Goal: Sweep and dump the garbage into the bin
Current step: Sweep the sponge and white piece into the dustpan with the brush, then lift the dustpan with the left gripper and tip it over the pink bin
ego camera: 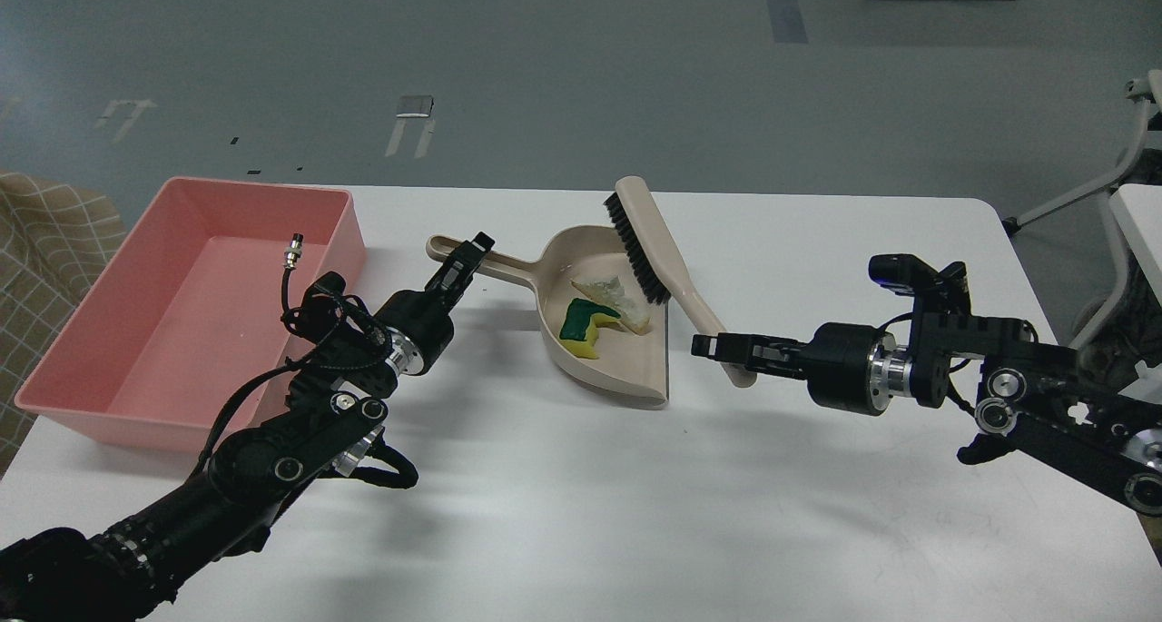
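Note:
The beige dustpan (617,354) lies mid-table, its mouth to the right. Both garbage scraps lie inside it: the yellow and green sponge piece (581,322) and the whitish bread strip (613,297). My left gripper (463,259) is shut on the dustpan's handle (504,268). My right gripper (722,347) is shut on the handle of the beige brush (655,251), which is raised and tilted over the dustpan's right rim, black bristles facing left. The pink bin (195,309) stands at the table's left and looks empty.
The white table (635,513) is rounded at the far right corner. A plaid fabric seat (45,232) stands off the left edge. A second white table and a chair base (1130,204) stand off the right edge.

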